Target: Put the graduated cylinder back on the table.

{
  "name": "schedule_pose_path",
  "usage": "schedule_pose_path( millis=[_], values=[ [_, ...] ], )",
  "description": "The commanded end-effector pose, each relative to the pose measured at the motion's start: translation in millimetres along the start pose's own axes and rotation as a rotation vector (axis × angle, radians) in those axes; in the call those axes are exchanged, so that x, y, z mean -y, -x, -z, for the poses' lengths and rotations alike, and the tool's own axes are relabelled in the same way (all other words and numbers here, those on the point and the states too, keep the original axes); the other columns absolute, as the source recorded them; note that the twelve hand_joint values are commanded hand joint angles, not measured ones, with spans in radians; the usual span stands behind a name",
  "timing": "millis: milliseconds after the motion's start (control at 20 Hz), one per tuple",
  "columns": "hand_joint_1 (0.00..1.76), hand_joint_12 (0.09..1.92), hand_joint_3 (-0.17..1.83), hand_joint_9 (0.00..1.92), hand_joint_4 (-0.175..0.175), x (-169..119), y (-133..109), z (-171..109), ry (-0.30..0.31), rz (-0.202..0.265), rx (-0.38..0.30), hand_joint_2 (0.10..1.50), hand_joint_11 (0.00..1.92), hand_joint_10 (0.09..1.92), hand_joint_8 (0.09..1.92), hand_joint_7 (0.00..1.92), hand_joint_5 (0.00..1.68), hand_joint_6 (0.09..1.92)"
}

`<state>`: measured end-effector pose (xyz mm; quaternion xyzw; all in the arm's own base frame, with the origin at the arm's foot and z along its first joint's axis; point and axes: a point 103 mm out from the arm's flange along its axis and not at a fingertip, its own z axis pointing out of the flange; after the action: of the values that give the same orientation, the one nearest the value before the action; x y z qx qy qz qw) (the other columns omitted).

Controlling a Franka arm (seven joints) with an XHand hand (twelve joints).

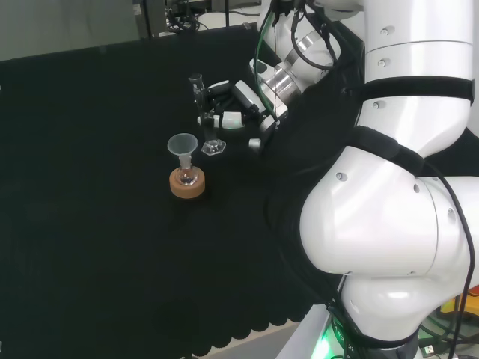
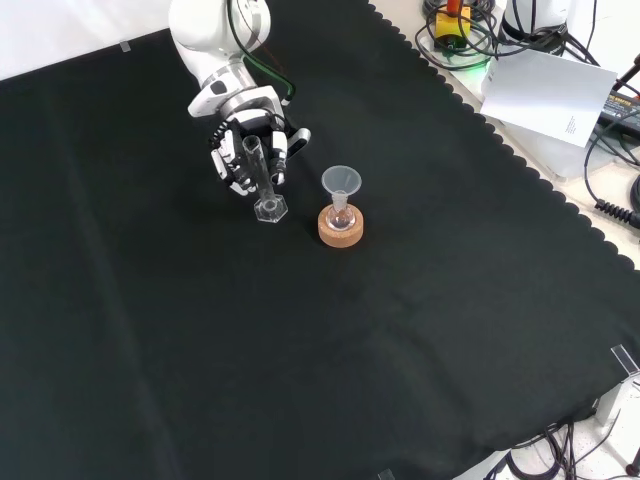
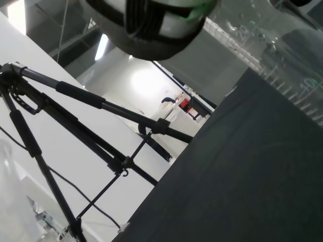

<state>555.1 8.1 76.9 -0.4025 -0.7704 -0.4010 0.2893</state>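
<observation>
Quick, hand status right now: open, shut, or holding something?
Hand: shut on the clear glass graduated cylinder, whose hexagonal base is at the black cloth.

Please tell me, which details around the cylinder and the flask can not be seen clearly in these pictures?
- Whether the graduated cylinder base rests on the cloth: too small, front and head views.
- Where the fingers touch it: hidden behind the clear glass, front view.
- The flask contents: too small, funnel above, front view.

- The graduated cylinder is a slim tube of clear glass with a six-sided foot.
- It leans, foot toward the black cloth.
- The hand curls round its upper part.
- Printed marks run along its wall.
</observation>
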Motion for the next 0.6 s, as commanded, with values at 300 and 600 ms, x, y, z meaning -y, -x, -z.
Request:
schedule_pose_path(
  millis=[300, 600],
  values=[
    [1.28, 0.68, -0.17, 1.71, -0.164, 7.3, 7.3, -4.1, 0.02, -0.01, 0.006, 1.07, 1.24, 0.09, 0.4, 1.4, 1.27, 0.54],
    [1.3, 0.73, -0.17, 1.62, -0.175, 11.2, 8.3, -4.7, 0.009, -0.014, 0.012, 1.09, 1.21, 0.09, 0.59, 1.27, 1.21, 0.63]
  ],
)
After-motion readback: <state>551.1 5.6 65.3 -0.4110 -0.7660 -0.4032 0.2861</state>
